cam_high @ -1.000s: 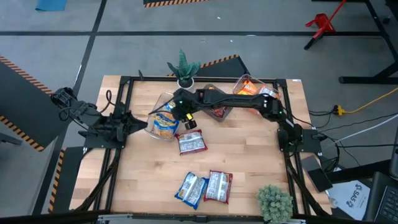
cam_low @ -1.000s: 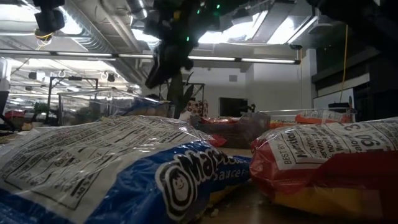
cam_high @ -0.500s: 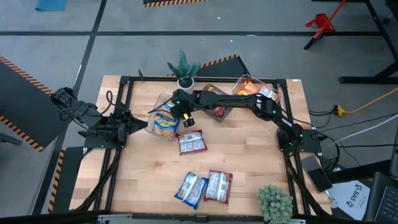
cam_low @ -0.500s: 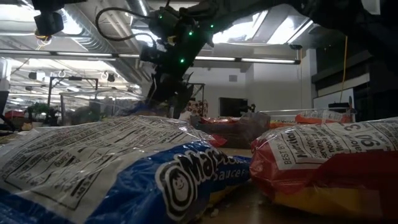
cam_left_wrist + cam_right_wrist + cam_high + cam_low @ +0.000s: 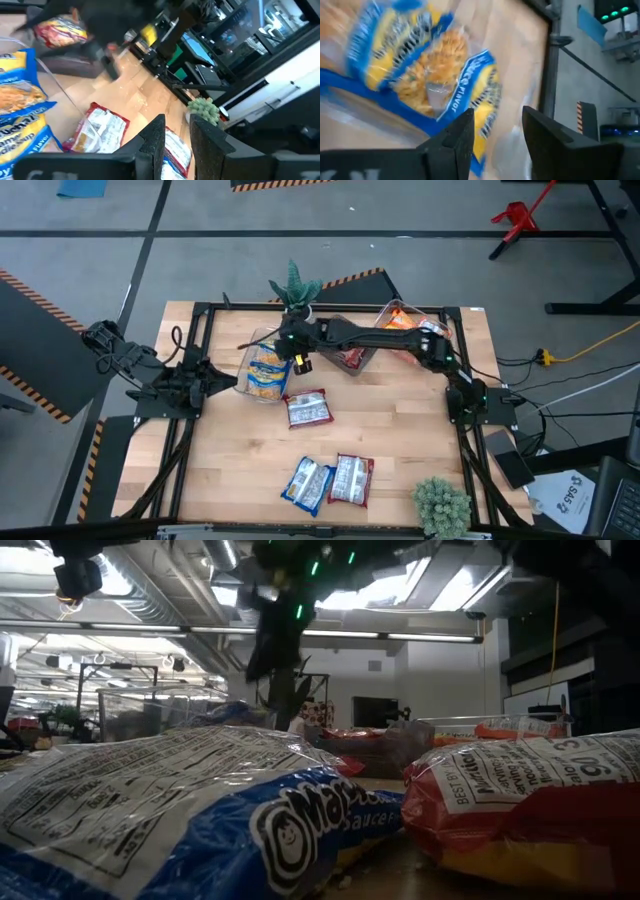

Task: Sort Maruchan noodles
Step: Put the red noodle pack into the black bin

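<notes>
Wooden table (image 5: 400, 430): right gripper (image 5: 298, 360) over blue-yellow packets (image 5: 266, 375)

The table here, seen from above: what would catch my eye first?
The long right arm stretches across the far side, its tool hanging empty over a clear bin holding blue-yellow noodle packets. A red packet lies alone mid-table, and two more packets sit near the front edge beside a small green plant.

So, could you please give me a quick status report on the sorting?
Right pincer open, empty, over the clear bin of blue packets. Left pincer parked at table's left edge. Three packets loose on the table. Nothing in the way.
</notes>
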